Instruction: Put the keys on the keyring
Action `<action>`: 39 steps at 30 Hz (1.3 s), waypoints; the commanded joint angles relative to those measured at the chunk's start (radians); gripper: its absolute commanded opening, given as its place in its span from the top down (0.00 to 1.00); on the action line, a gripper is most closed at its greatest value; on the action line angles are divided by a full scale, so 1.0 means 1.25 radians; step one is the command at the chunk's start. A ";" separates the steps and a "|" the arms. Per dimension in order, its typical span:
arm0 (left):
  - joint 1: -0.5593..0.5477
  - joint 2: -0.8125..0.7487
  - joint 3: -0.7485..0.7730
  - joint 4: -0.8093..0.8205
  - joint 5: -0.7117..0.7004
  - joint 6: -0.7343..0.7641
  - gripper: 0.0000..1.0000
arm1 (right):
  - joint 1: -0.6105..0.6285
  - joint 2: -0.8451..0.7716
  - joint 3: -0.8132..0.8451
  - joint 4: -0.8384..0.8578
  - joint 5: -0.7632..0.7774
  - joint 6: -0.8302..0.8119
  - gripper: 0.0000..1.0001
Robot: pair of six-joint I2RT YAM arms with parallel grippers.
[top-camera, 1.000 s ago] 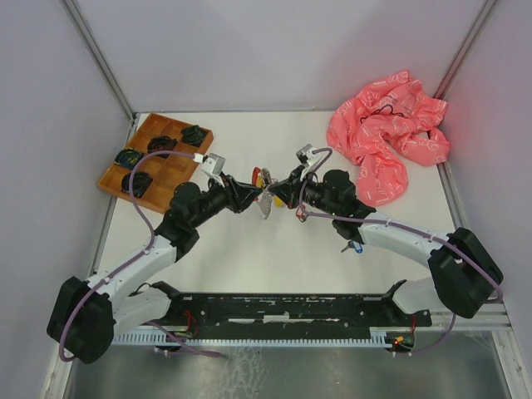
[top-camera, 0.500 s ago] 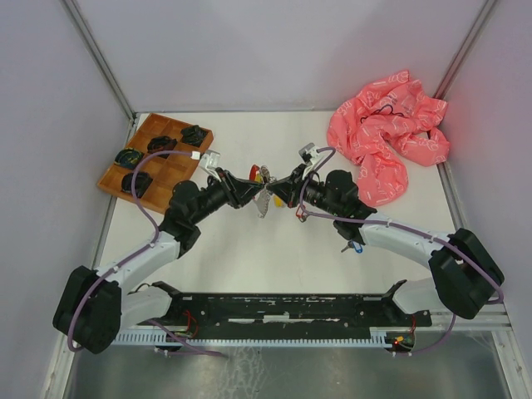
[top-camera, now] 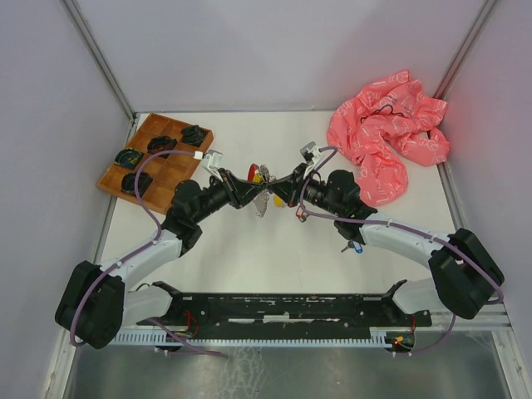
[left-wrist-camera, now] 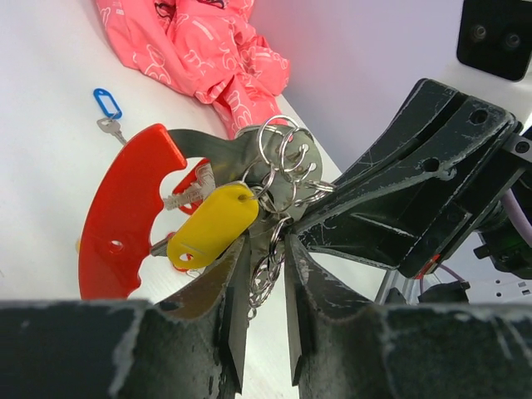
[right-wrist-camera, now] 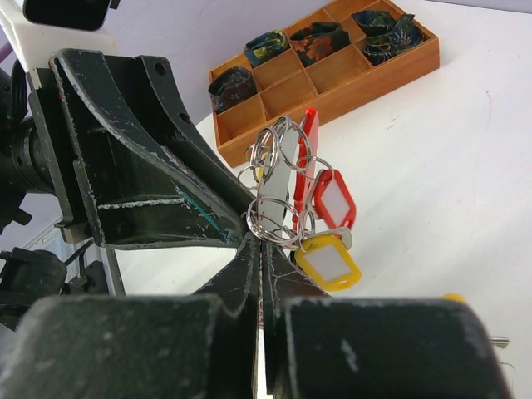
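The keyring (top-camera: 263, 184) hangs in the air over the middle of the table, between both grippers. It is a cluster of silver rings (left-wrist-camera: 283, 154) and chain with a curved red piece (left-wrist-camera: 120, 212). A yellow-tagged key (right-wrist-camera: 329, 262) and a red-tagged key (right-wrist-camera: 332, 204) hang from it. My right gripper (right-wrist-camera: 261, 241) is shut on the keyring's lowest ring. My left gripper (left-wrist-camera: 268, 241) faces it, jaws a narrow gap apart around the dangling chain (left-wrist-camera: 264, 278). A blue-tagged key (top-camera: 356, 246) lies on the table beside the right forearm.
A wooden tray (top-camera: 112, 177) with dark coiled items stands at the back left. A crumpled pink cloth (top-camera: 386, 133) lies at the back right. White walls close in the table on three sides.
The left gripper's jaws have narrowed around the chain and it has edged slightly away from me. The right gripper has stayed shut, still holding the keyring.
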 commanded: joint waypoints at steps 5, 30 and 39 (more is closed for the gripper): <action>0.004 -0.013 0.009 0.091 0.051 0.002 0.77 | -0.003 0.003 0.010 0.093 -0.045 0.013 0.99; -0.065 -0.090 0.210 -0.450 -0.047 0.501 0.97 | -0.004 -0.188 0.041 -0.299 -0.029 -0.442 0.52; -0.089 -0.123 0.278 -0.578 0.048 0.749 0.97 | -0.004 -0.188 0.063 -0.322 -0.175 -0.627 0.53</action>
